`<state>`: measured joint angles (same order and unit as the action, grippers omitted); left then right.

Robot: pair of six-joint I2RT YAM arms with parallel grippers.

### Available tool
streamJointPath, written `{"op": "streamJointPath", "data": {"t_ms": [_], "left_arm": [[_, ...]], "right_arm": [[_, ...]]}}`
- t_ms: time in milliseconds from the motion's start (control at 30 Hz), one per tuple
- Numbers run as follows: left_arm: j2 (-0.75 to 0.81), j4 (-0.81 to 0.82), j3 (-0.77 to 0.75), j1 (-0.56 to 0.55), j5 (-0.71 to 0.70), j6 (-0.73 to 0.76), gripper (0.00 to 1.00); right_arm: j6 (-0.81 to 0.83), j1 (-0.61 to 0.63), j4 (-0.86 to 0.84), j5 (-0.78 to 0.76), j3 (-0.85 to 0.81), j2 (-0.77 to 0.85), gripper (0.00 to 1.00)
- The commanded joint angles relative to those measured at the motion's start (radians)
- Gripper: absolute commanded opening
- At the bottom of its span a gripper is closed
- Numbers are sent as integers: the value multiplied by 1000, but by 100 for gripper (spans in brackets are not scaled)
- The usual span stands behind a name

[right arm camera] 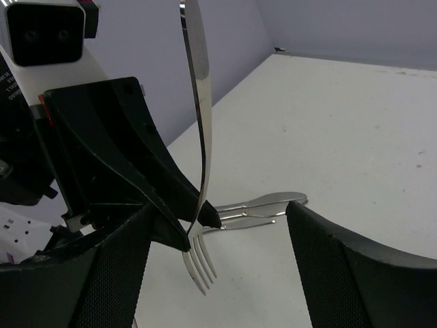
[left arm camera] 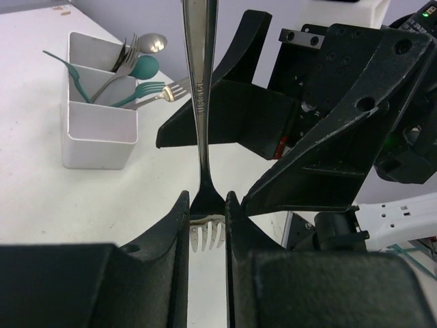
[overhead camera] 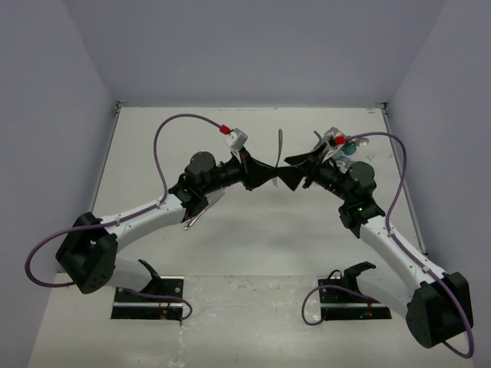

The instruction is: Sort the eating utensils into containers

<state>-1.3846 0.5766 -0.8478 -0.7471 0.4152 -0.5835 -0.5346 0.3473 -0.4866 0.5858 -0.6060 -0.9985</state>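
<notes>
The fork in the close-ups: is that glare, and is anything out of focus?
Left wrist: the fork is sharp enough to show stamped lettering, with a pale reflection down its handle. Right wrist: a bright glare streak along the handle, tines crisp. Top external: even light, faint shadows.

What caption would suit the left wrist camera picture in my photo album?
Left gripper pinches a silver fork at its neck, tines down; the white utensil box stands behind.
</notes>
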Motion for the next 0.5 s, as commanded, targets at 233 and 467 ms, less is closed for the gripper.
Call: {"op": "streamJointPath", "data": {"t_ms": [233, 467], "left_arm": [[6, 51, -39, -8, 33, 11, 0], [-31, 12, -100, -8, 14, 40, 0]], "right_arm": [[-114, 12, -178, -95, -86, -63, 56], [-56, 16, -81, -64, -159, -124, 7]]}}
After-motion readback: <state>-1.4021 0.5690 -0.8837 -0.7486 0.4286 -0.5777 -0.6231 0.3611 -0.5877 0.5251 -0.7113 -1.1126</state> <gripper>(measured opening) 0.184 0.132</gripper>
